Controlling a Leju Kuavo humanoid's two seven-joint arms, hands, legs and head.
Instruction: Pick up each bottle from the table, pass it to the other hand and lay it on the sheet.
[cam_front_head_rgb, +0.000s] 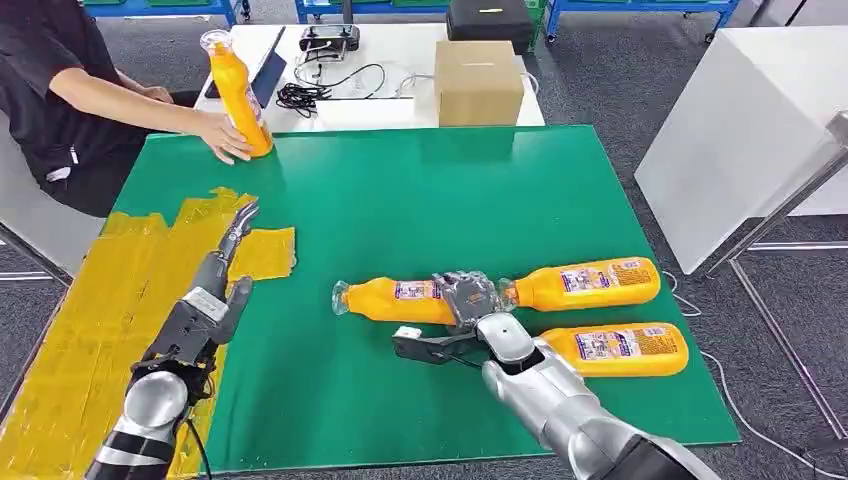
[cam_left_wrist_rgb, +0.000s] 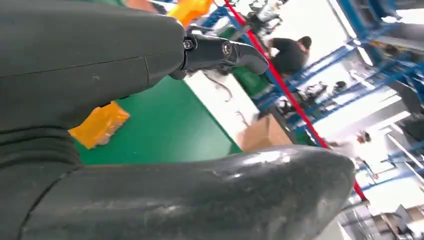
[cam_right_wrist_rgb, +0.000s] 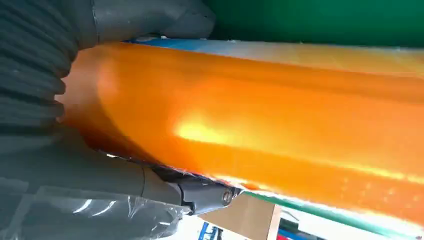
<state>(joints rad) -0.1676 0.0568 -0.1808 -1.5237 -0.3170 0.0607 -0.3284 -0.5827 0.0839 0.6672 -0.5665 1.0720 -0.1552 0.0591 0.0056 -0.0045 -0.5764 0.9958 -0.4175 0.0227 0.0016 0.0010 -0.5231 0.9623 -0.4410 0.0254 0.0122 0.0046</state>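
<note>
Green mat (cam_front_head_rgb: 420, 200) over a work table, yellow sheet (cam_front_head_rgb: 90, 310) along its left edge. Right hand (cam_front_head_rgb: 470, 300) grips the near bottle (cam_front_head_rgb: 395, 300) at its base end; two more bottles (cam_front_head_rgb: 590, 283) lie just to the right of it. Left hand (cam_front_head_rgb: 215, 290) hangs over the sheet edge, fingers apart, holding nothing. Judgement: full, heavy, smooth plastic, likely slippery; best grasped mid-body at the label.
</note>
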